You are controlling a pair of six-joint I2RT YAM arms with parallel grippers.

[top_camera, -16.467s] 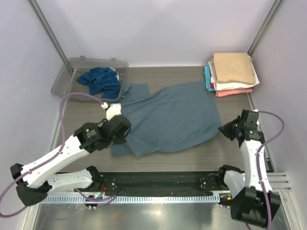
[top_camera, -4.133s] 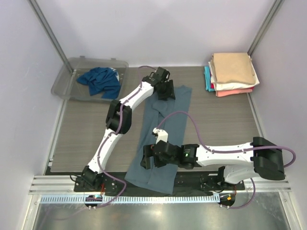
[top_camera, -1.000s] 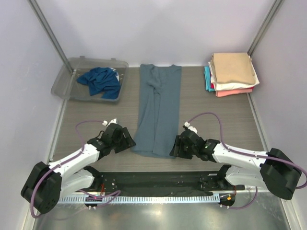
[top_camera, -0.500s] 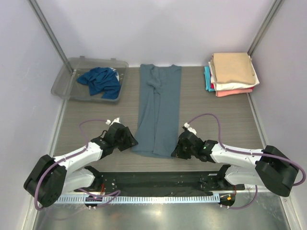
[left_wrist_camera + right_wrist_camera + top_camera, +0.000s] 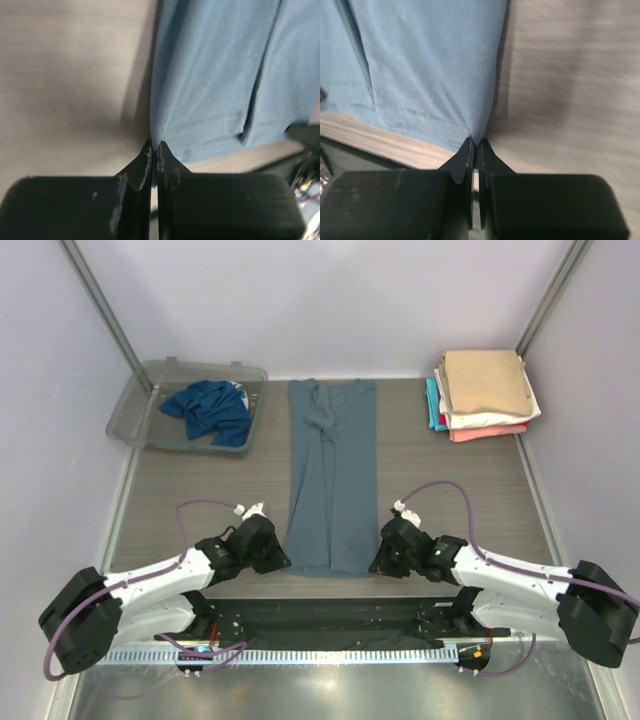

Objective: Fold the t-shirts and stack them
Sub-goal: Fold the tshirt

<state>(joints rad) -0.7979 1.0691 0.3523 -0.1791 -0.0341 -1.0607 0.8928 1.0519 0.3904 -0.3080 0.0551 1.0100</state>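
Observation:
A slate-blue t-shirt [image 5: 330,475] lies folded into a long narrow strip down the middle of the table. My left gripper [image 5: 280,560] is shut on its near left hem corner [image 5: 160,137]. My right gripper [image 5: 378,562] is shut on its near right hem corner [image 5: 475,132]. Both hold the hem low over the table's near edge. A teal-blue t-shirt [image 5: 212,410] lies crumpled in the clear tub [image 5: 135,405] at the back left. A stack of folded shirts [image 5: 485,390] with a tan one on top sits at the back right.
Metal frame posts [image 5: 100,310] stand at both back corners. A black strip [image 5: 320,615] and a metal rail run along the near edge between the arm bases. Purple cables [image 5: 445,495] loop above both arms.
Both grippers have drawn the near hem of the slate-blue shirt toward the front edge, and the strip now lies straighter. The tub and the stack have not moved.

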